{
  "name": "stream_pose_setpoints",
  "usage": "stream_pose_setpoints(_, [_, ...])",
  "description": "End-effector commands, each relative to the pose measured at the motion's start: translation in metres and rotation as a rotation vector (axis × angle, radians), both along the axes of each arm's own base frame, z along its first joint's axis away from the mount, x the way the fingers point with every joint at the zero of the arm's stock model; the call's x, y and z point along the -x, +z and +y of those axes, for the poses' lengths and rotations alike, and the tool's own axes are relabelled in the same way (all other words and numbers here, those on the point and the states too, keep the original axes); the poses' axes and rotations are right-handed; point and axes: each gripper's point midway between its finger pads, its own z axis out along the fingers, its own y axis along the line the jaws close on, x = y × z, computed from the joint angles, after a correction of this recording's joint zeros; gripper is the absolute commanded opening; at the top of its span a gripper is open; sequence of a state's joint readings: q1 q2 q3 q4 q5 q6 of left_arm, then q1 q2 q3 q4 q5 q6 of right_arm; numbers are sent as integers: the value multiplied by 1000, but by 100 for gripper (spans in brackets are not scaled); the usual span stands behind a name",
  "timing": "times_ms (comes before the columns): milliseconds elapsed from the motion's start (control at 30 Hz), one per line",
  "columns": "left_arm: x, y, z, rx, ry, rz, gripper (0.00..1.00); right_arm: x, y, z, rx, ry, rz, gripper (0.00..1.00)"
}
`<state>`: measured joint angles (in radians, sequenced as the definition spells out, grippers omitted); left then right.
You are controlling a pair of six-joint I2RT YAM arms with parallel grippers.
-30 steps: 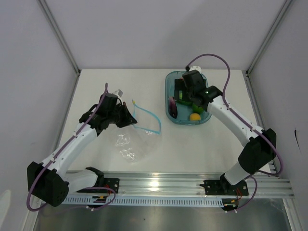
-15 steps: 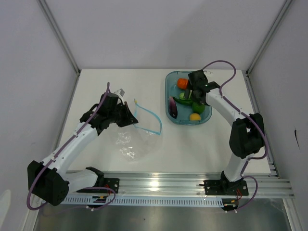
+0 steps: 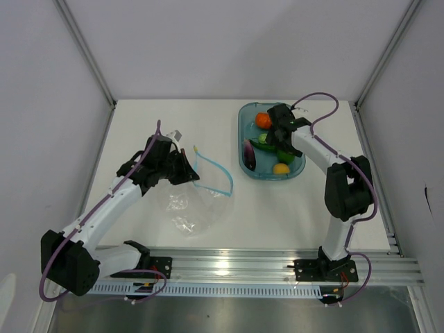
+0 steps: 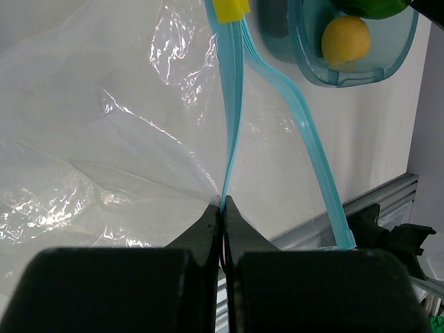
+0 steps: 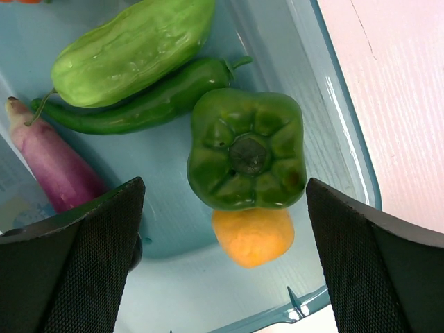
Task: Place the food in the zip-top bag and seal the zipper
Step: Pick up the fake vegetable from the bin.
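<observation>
The clear zip-top bag [image 3: 191,208] lies on the table, its light-blue zipper [image 3: 216,166] standing open in a loop. My left gripper [image 3: 186,168] is shut on one side of the zipper [image 4: 232,111], seen pinched between the jaws in the left wrist view; the other side [image 4: 312,146] curves away. My right gripper [image 3: 275,139] is open above the teal tray [image 3: 244,142]. Below its fingers lie a green pepper [image 5: 246,149], a lemon [image 5: 253,236], a cucumber [image 5: 132,48], a dark green chilli [image 5: 139,107] and a purple eggplant [image 5: 52,163]. An orange-red tomato [image 3: 263,120] sits at the tray's far end.
The teal tray's rim [image 5: 340,90] runs close beside the pepper. A metal rail [image 3: 263,267] carries the arm bases at the near edge. White walls enclose the table on three sides.
My right arm has swung back and its gripper has shifted within the tray, uncovering the tomato. My left gripper still holds the zipper in nearly the same place.
</observation>
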<state>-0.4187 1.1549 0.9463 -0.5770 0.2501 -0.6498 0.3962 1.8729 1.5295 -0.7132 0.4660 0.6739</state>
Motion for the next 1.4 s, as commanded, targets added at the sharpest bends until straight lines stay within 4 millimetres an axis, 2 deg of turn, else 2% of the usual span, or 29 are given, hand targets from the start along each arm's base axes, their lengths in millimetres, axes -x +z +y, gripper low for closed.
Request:
stream_pose_setpoints(0, [-1, 6, -7, 18, -44, -33, 1, -10, 7, -6, 13, -50, -34, 100])
stream_pose_setpoints(333, [1, 9, -6, 16, -48, -35, 1, -13, -15, -13, 9, -23, -11, 98])
stream_pose_setpoints(567, [4, 8, -8, 16, -54, -27, 1, -21, -23, -24, 29, -4, -15, 87])
stream_pose_setpoints(667, [3, 8, -9, 15, -52, -27, 1, -24, -29, -22, -21, 10, -9, 70])
stream_pose_setpoints(700, [2, 8, -9, 14, -50, -29, 1, -22, -31, -20, -47, 22, -4, 49])
stream_pose_setpoints(733, [2, 7, -9, 13, -49, -25, 0, -23, -30, -18, -60, 29, -10, 39])
stream_pose_setpoints(767, [3, 8, -8, 13, -49, -24, 1, -25, -28, -15, -68, 42, -21, 34])
stream_pose_setpoints(900, [3, 8, -7, 7, -43, -28, 1, -26, -13, -2, -87, 111, -63, 18])
stream_pose_setpoints(967, [3, 8, -6, 3, -40, -32, 1, -24, 4, 2, -73, 140, -102, 12])
stream_pose_setpoints(1000, [3, 7, -6, -2, -38, -29, 1, -21, 11, 10, -62, 174, -113, 10])
stream_pose_setpoints(1033, [2, 5, -5, -9, -38, -25, 1, -19, 25, 13, -61, 187, -144, 8])
stream_pose_setpoints(1067, [2, 4, -5, -14, -39, -23, 1, -16, 31, 17, -60, 203, -156, 0])
stream_pose_setpoints(1200, [-1, 2, -5, -23, -38, -16, 1, 1, 59, 40, -77, 300, -196, 0])
stream_pose_setpoints(1300, [-3, 2, -6, -24, -39, -15, 0, 22, 87, 69, -110, 416, -248, 0])
stream_pose_setpoints(1333, [-3, 1, -6, -26, -40, -13, 1, 33, 96, 86, -126, 473, -266, 0])
stream_pose_setpoints(1367, [-5, 2, -7, -29, -40, -12, 1, 40, 123, 95, -154, 522, -343, 0])
